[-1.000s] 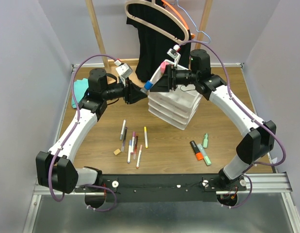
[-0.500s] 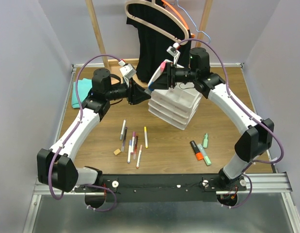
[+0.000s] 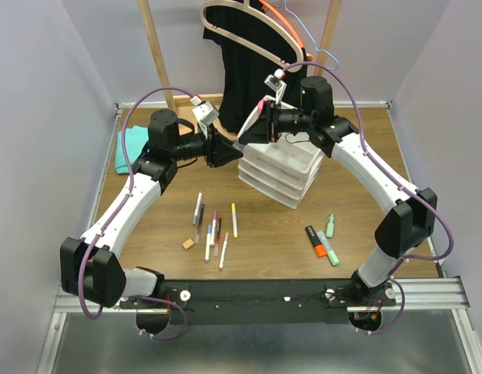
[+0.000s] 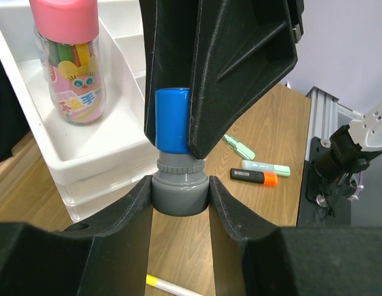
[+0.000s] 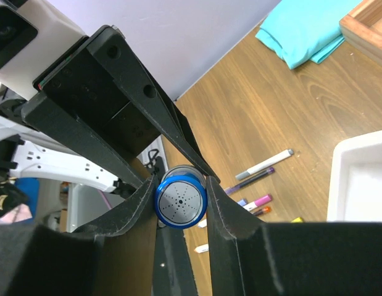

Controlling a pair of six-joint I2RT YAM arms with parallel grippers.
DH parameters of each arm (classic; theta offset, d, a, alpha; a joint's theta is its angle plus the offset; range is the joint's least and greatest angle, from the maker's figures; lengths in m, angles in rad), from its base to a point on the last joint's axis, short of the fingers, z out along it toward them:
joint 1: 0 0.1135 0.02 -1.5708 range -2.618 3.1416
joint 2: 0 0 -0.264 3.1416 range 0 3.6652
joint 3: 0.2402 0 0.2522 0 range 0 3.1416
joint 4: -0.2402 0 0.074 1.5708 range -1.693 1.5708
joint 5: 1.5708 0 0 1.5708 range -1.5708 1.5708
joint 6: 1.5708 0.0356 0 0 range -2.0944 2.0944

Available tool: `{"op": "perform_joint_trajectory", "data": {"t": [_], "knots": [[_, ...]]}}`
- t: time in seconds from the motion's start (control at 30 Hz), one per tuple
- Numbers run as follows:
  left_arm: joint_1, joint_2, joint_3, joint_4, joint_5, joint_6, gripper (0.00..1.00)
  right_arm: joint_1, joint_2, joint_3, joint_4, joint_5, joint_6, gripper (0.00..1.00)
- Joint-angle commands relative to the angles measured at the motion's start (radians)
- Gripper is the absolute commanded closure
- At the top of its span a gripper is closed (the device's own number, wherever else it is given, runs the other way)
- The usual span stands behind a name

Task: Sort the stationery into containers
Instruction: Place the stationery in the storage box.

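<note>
A small blue-capped tube [image 4: 172, 120] hangs in mid-air beside the white drawer organiser [image 3: 281, 178], held from both ends. My left gripper [image 4: 180, 192] is shut on its grey base [image 4: 180, 196]. My right gripper [image 5: 181, 198] comes from the opposite side, its pads pressed on either side of the blue cap [image 5: 181, 201]. From above, both grippers meet at the tube [image 3: 239, 141] by the organiser's left corner. A pink-capped clear bottle [image 4: 68, 68] stands in the organiser's top tray [image 4: 110, 145]. Several pens [image 3: 213, 226] and a tan eraser cube [image 3: 188, 244] lie on the table.
Orange and green highlighters [image 3: 322, 241] lie on the table at the right front. A teal cloth [image 3: 128, 148] sits at the far left. A wooden rack [image 3: 157, 54] with hangers and a black garment [image 3: 248, 70] stands behind the organiser.
The right gripper's jaws have closed onto the blue cap. The left arm carried the tube slightly to the right.
</note>
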State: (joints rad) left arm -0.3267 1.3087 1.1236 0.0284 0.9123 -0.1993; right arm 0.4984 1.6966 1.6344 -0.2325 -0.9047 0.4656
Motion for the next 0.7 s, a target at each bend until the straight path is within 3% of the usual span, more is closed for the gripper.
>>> {"op": "perform_joint_trajectory", "data": {"t": [0.0,0.1,0.23,0.67], "knots": [[-0.005,-0.012,0.005,-0.027,-0.030,0.052,0.63,0.008,-0.006,0.050,-0.056,0.065,-0.106,0.90],[0.000,-0.031,0.004,-0.105,-0.079,0.125,0.45,0.011,-0.034,0.061,-0.125,0.136,-0.220,0.94],[0.015,-0.055,-0.011,-0.157,-0.112,0.172,0.34,0.009,-0.066,0.050,-0.203,0.233,-0.372,0.99],[0.026,-0.097,-0.050,-0.182,-0.159,0.193,0.32,0.023,-0.083,0.034,-0.258,0.499,-0.584,0.99]]}}
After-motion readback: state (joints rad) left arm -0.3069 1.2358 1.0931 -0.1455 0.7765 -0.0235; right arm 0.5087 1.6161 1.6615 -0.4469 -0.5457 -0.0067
